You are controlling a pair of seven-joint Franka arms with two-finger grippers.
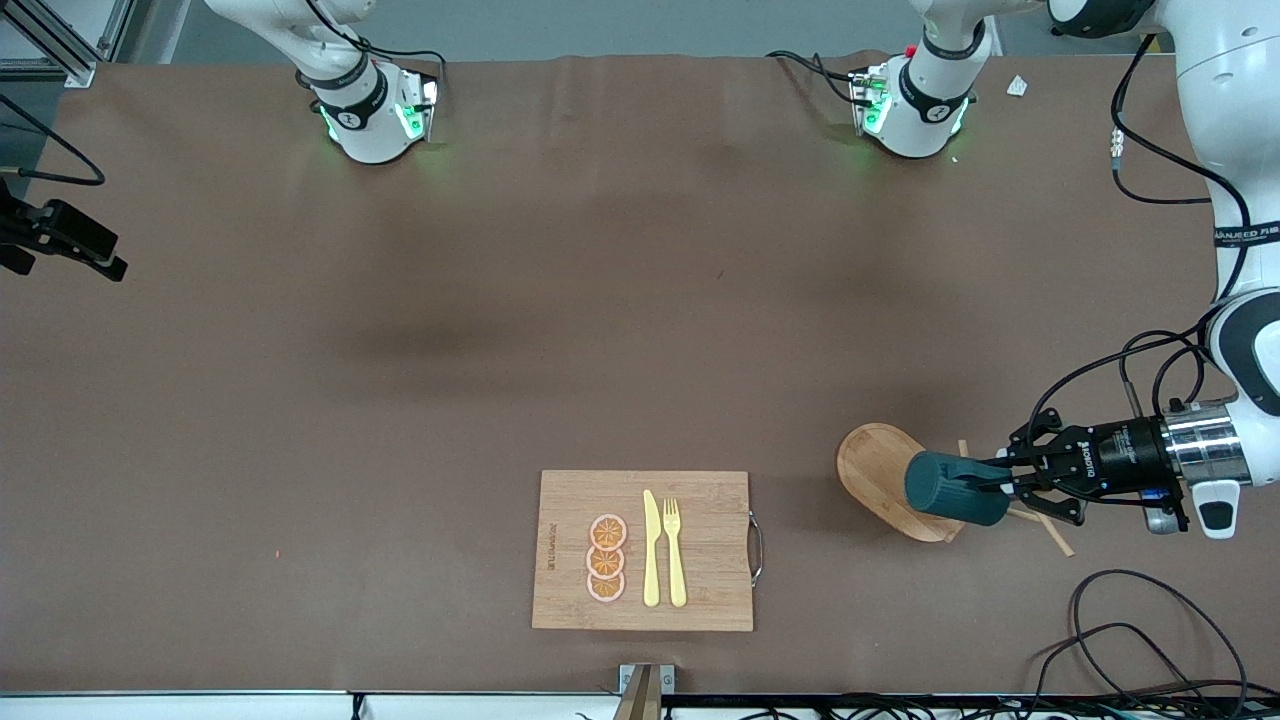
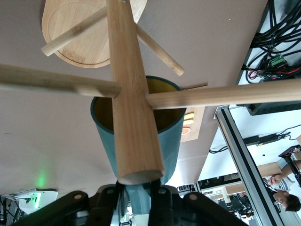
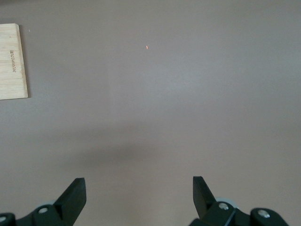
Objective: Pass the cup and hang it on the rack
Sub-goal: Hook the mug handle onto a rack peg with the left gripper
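Note:
The dark teal cup [image 1: 950, 487] lies on its side in the air over the oval base [image 1: 872, 462] of the wooden rack, at the left arm's end of the table. My left gripper [image 1: 988, 480] is shut on the cup's handle. In the left wrist view, the left gripper [image 2: 137, 193] pinches the teal handle, and the rack's post [image 2: 134, 99] and pegs [image 2: 221, 95] cross in front of the cup's [image 2: 171, 139] yellowish mouth. My right gripper [image 1: 100, 258] waits open over bare table at the right arm's end, and in its wrist view the right gripper [image 3: 138, 182] holds nothing.
A bamboo cutting board [image 1: 700, 600] with orange slices [image 1: 606, 558], a yellow knife [image 1: 651, 548] and a yellow fork [image 1: 674, 550] lies near the front edge. Loose cables [image 1: 1130, 640] lie at the left arm's end, nearer the camera than the rack.

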